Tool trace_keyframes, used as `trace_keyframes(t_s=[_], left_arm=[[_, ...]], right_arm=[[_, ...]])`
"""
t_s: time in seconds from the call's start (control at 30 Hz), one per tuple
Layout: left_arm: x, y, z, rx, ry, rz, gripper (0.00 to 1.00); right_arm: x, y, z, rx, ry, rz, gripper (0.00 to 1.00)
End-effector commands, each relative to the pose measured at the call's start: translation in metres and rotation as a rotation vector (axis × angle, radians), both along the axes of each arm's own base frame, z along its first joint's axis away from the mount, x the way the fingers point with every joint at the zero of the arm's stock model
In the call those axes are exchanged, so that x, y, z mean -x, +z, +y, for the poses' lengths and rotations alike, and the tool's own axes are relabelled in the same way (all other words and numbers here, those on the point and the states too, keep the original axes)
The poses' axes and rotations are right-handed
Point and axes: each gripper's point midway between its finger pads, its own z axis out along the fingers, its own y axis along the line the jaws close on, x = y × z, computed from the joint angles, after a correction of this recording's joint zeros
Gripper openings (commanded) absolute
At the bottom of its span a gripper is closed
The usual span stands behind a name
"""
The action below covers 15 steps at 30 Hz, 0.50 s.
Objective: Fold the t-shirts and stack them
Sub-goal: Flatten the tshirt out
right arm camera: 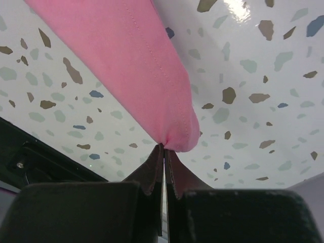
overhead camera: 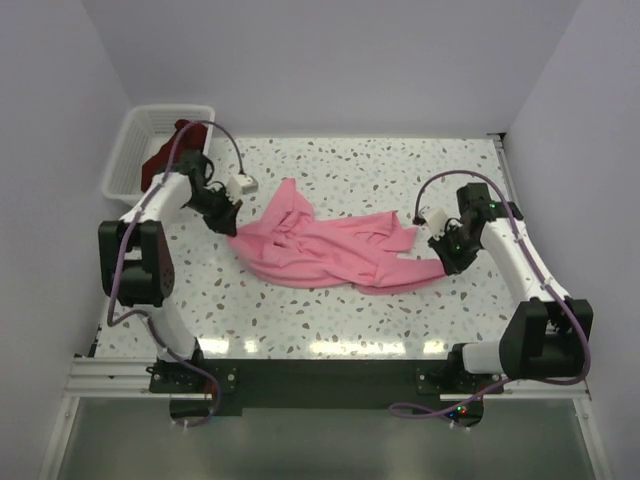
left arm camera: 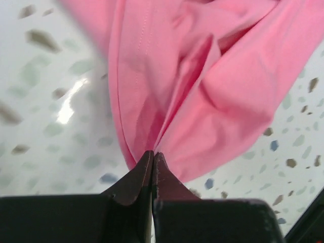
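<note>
**Pink shirt pinched at both ends; nothing folded yet**

Your pink shirt (overhead camera: 330,250) lies bunched across the middle of the table (overhead camera: 400,170), a long rumpled band running from left to right; it is thin, soft knit with a matte face, and a stitched hem line shows in both wrist views. The cloth gathers into deep pleats where it is pinched, so expect it to sag and drape rather than hold any crease.

Your left gripper (left arm camera: 153,154) is closed tight on a gathered bit of the shirt's left end; your right gripper (right arm camera: 164,147) is likewise clamped on a rounded hemmed tip at the right end, nearer the table's right edge.

The maroon shirt (overhead camera: 165,160) is heaped in the basket (overhead camera: 130,140) at the far left corner, all of it inside the rim; the basket is white plastic lattice, stiff and open-sided.

By my reading you are at the very start; the pink shirt needs spreading flat, then folding; the maroon one has yet to come out, be folded and stacked. The table is glossy speckled terrazzo, likely slick under cloth.
</note>
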Motion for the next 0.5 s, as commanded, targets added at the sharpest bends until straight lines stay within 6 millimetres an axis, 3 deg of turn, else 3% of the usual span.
trace_keyframes(t_s=[0.0, 0.03, 0.1, 0.13, 0.17, 0.2, 0.3, 0.33, 0.43, 0.47], left_arm=[[0.006, 0.047, 0.049, -0.033, 0.021, -0.114, 0.00], [0.030, 0.029, 0.058, -0.048, 0.018, -0.059, 0.00], [0.059, 0.020, 0.071, -0.123, -0.045, -0.076, 0.00], [0.096, -0.005, 0.073, -0.142, -0.071, 0.005, 0.00], [0.103, -0.014, 0.079, -0.175, -0.095, -0.016, 0.01], [0.133, -0.030, 0.086, -0.216, -0.109, 0.024, 0.03], [0.151, -0.048, 0.101, -0.277, -0.091, 0.019, 0.21], [0.152, -0.048, 0.107, -0.276, -0.069, 0.017, 0.36], [0.138, -0.037, 0.106, -0.222, -0.008, 0.006, 0.53], [0.136, -0.032, 0.104, -0.199, 0.002, 0.017, 0.54]], right_arm=[[-0.018, 0.020, -0.009, 0.020, -0.017, -0.068, 0.00], [-0.014, 0.020, -0.011, 0.023, 0.002, -0.060, 0.00], [0.004, 0.012, -0.012, 0.029, 0.040, -0.008, 0.00], [0.011, 0.011, -0.012, 0.028, 0.054, 0.002, 0.00], [0.020, 0.008, -0.012, 0.031, 0.068, 0.031, 0.00], [0.030, 0.001, -0.013, 0.032, 0.084, 0.065, 0.00], [0.047, -0.006, -0.012, 0.024, 0.106, 0.116, 0.00], [0.049, -0.007, -0.011, 0.018, 0.109, 0.125, 0.00], [0.055, -0.007, -0.008, -0.002, 0.115, 0.157, 0.00], [0.055, -0.007, -0.008, -0.004, 0.115, 0.160, 0.00]])
